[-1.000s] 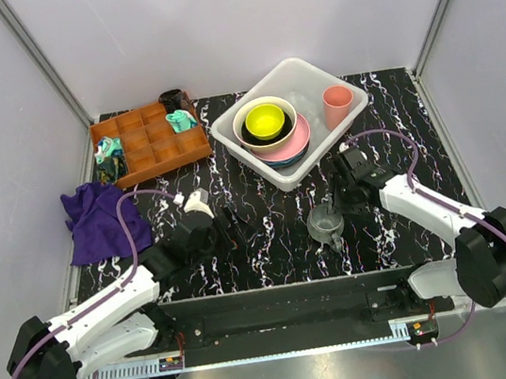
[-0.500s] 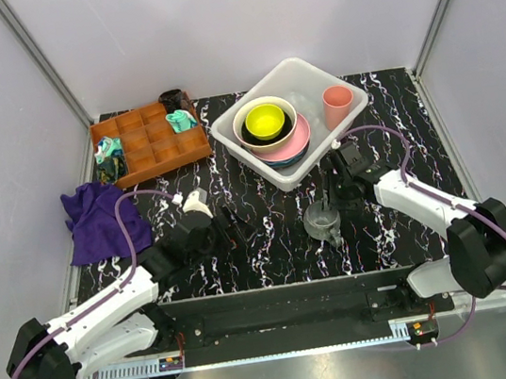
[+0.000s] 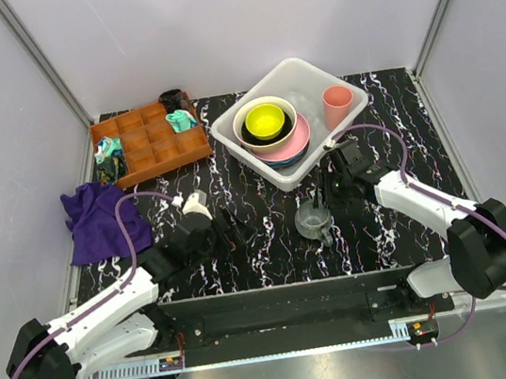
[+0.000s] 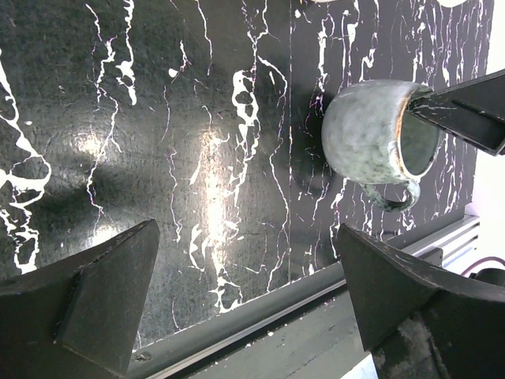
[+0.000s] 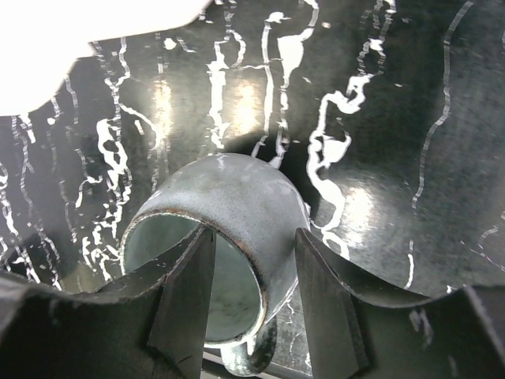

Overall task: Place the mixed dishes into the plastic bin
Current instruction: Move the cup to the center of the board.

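Wht arms (image 3: 109, 311), blk joints (image 3: 41, 366), purple cables (image 3: 128, 232)

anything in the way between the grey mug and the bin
Nothing visible stands on the table between the grey mug, gripped in the right pincer, and the plastic bin; only the bin's near wall has to be cleared. Inside, the stacked dishes and the pink cup leave some room between them.

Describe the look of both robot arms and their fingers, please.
Both the left arm and right arm have white links, black joints and a thin purple cable looping alongside. Their fingers are matte black, flat and wedge-shaped.
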Motion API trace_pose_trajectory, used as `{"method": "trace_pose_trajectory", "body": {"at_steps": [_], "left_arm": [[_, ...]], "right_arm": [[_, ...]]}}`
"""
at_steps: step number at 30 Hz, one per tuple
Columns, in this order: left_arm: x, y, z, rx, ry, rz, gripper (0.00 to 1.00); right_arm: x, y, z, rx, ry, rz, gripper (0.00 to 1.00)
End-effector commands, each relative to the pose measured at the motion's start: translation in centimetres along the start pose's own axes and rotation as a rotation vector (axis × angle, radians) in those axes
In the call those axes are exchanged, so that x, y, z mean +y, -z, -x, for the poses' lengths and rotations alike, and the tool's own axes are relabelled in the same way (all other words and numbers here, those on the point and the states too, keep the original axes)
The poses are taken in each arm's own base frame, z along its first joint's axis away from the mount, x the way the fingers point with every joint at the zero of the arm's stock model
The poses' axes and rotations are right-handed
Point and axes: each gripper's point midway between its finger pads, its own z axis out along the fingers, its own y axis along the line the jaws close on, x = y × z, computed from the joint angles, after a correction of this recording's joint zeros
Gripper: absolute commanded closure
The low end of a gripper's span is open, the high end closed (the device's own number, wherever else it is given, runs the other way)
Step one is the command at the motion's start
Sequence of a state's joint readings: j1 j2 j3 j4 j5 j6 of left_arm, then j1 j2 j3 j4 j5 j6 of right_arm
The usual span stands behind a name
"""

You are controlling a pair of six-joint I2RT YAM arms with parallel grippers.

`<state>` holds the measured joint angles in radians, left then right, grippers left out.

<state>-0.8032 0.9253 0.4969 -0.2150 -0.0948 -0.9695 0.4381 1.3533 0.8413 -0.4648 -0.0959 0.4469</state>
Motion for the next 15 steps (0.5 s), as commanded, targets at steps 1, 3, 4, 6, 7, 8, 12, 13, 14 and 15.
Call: {"method": "trace_pose_trajectory", "body": {"at_steps": [1, 3, 4, 6, 7, 8, 12, 13, 14, 15], "left_arm": [[-0.9, -0.3, 1.0, -0.038, 0.012, -0.03, 0.01], [-0.9, -0.3, 0.9, -0.034, 0.011, -0.029, 0.01], [-0.9, -0.3, 1.0, -0.038, 0.012, -0.028, 0.01], [-0.8, -0.3, 1.0, -0.038, 0.014, -0.026, 0.01], [-0.8, -0.2, 1.0, -0.04, 0.014, -0.026, 0.01], [-0.8, -0.2, 1.0, -0.04, 0.015, -0.026, 0.01], [-0.5, -0.2, 0.8, -0.039, 0.019, -0.018, 0.01], [-0.5, -0.2, 0.8, -0.038, 0.021, -0.021, 0.01], [-0.4, -0.3, 0.8, -0.038, 0.022, -0.019, 0.01], [-0.5, -0.2, 0.9, -0.038, 0.019, -0.021, 0.01]], "right_arm": [[2.5, 0.7, 1.2, -0.041, 0.047, 0.124, 0.47], [2.8, 0.5, 1.0, -0.026, 0.054, 0.14, 0.47], [2.9, 0.5, 1.1, -0.026, 0.062, 0.148, 0.47], [3.3, 0.4, 0.9, -0.013, 0.07, 0.169, 0.46], [3.4, 0.4, 0.9, -0.012, 0.074, 0.175, 0.46], [3.5, 0.4, 0.9, -0.008, 0.074, 0.181, 0.46], [4.3, 0.3, 0.6, 0.012, 0.086, 0.223, 0.45], [4.5, 0.3, 0.7, 0.009, 0.094, 0.234, 0.45], [4.8, 0.4, 0.6, 0.01, 0.104, 0.246, 0.44], [5.0, 0.4, 0.6, 0.014, 0.108, 0.26, 0.44]]}}
